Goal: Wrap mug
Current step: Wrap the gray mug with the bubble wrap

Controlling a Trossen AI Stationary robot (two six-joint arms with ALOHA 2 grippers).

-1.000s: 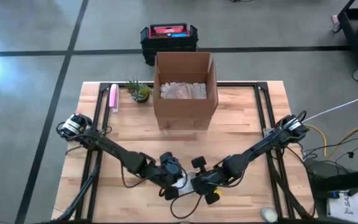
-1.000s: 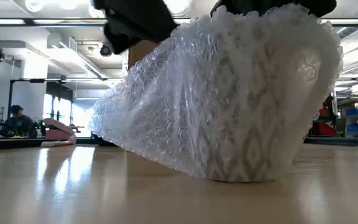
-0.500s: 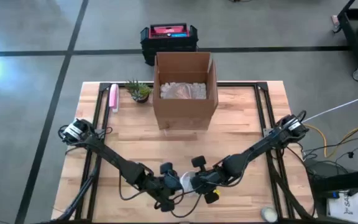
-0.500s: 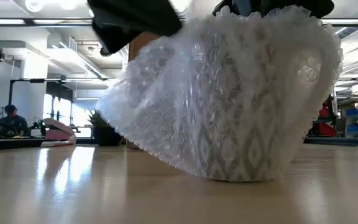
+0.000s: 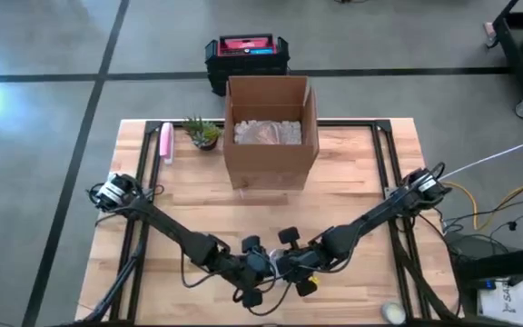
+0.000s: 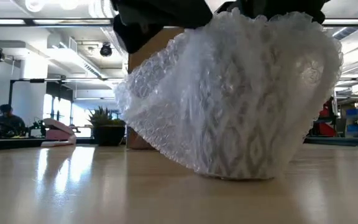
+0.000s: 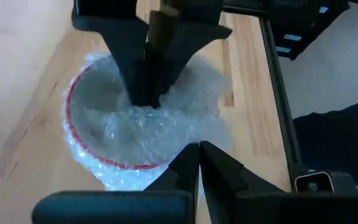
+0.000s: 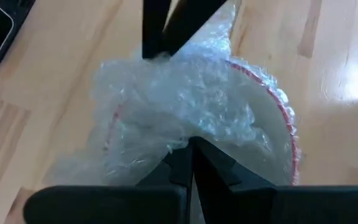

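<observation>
- Mug [image 5: 274, 264] in bubble wrap [image 6: 229, 99] stands near table [image 5: 352, 173] edge at 6 o'clock.
- Left gripper [image 5: 260, 270] and right gripper [image 5: 289, 267] both pinch the wrap.
- Bare wood lies toward cardboard box [image 5: 271, 132] at 12.

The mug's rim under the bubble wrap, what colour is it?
Red: the mug's rim shows as a thin red ring through the bubble wrap, clearest in the right wrist view.

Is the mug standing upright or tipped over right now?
Upright. In the low view the mug sits flat on its base on the table, bubble wrap draped round it; the wrist views show its red rim facing up.
</observation>
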